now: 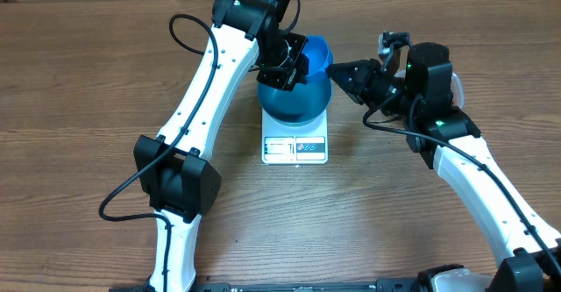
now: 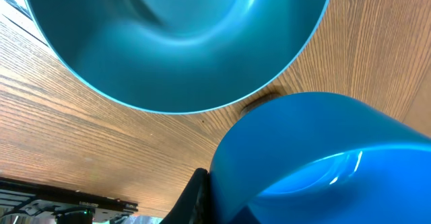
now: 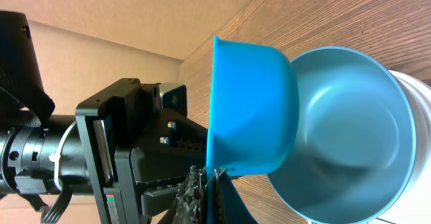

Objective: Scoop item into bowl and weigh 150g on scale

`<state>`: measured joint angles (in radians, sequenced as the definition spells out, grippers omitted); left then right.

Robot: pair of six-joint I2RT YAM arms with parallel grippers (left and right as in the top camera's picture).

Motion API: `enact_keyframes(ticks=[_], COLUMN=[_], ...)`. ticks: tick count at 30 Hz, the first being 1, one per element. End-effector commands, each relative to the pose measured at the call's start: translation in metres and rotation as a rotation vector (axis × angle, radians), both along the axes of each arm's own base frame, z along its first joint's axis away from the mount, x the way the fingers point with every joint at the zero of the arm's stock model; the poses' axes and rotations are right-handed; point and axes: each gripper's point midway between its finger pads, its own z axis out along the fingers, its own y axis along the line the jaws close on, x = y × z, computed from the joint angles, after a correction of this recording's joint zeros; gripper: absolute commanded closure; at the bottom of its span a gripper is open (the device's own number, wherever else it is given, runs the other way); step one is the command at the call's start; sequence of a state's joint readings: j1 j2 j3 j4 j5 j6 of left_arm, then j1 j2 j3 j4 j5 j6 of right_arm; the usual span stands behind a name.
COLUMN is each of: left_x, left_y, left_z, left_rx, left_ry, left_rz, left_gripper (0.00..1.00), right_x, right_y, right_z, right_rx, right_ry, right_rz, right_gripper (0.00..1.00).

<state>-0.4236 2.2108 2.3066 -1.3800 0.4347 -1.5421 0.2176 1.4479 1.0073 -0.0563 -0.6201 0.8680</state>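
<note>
On the scale: the blue bowl (image 1: 294,103) sits on the white scale (image 1: 295,147), and both wrist views show its inside glossy and bare
Beans: out of sight in every view, so I cannot say where the heap lies
Left pincer (image 1: 285,71): pinched shut on the rim of a small blue scoop (image 1: 317,53), holding it tipped on its side at the bowl's far rim; touching the bowl or just off it, I cannot tell, nor whether anything is inside
Right pincer (image 1: 344,74): fully closed on the scoop's edge, just to the right of the bowl
Risk of a knock: the scoop is so near the rim that a small dip or swing could shove the bowl off-centre and spoil the reading
Risk of a slip: a thin pinch on the rim may let a loaded scoop swivel and scatter beans
Risk of a clash: both pincers crowd the same side of the bowl
Risk of overshoot: one generous tip could pass the target weight
Surface: brown wood-grain table (image 1: 88,81), matt and level
Room: plain tan wall (image 3: 101,9) beyond the table edge, with black cables (image 1: 172,31) looping off the arms
</note>
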Motion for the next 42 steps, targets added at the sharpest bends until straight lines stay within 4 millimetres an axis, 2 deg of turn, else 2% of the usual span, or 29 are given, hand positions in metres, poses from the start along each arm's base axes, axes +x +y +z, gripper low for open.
enact_keyframes(ticks=[1,12,14,16,21,24,25,28,32,33,42], left_x=[0.0027,0.0021,0.0020,0.0021,0.0021,0.0021,0.0021,0.0021,0.0022,0.0023,0.0038], left_y=[0.0005,0.0008,0.0008,0.0008,0.0007,0.0007,0.0008,0.0007,0.0007,0.0007,0.0019], left_z=[0.0057,0.0055,0.0055,0.0055,0.0057,0.0057,0.0056,0.0056,0.0056,0.0057,0.0062], left_rx=[-0.009,-0.008,-0.007,-0.007,-0.008,-0.008,-0.008,-0.008,-0.008,-0.008,-0.011], left_ry=[-0.019,-0.016,-0.016,-0.018,-0.019,-0.019,-0.018,-0.018,-0.019,-0.019,-0.032], left_rz=[-0.008,-0.008,-0.008,-0.011,-0.012,-0.012,-0.012,-0.011,-0.012,-0.012,-0.028], left_gripper=[0.96,0.96,0.87,0.73,0.65,0.55,0.49,0.20,0.03,0.00,0.01], right_x=[0.0029,0.0033,0.0032,0.0033,0.0032,0.0033,0.0032,0.0032,0.0032,0.0033,0.0033], right_y=[0.0016,0.0009,0.0009,0.0009,0.0009,0.0009,0.0009,0.0009,0.0009,0.0008,0.0008], right_z=[0.0095,0.0086,0.0085,0.0086,0.0085,0.0086,0.0085,0.0085,0.0085,0.0085,0.0085], right_rx=[-0.002,-0.005,-0.005,-0.005,-0.005,-0.005,-0.005,-0.005,-0.005,-0.005,-0.005], right_ry=[-0.027,-0.024,-0.023,-0.024,-0.023,-0.024,-0.023,-0.023,-0.023,-0.024,-0.024], right_rz=[-0.003,-0.008,-0.008,-0.008,-0.008,-0.008,-0.008,-0.008,-0.008,-0.009,-0.009], right_gripper=[0.96,0.96,0.96,0.96,0.96,0.96,0.96,0.96,0.96,0.96,0.96])
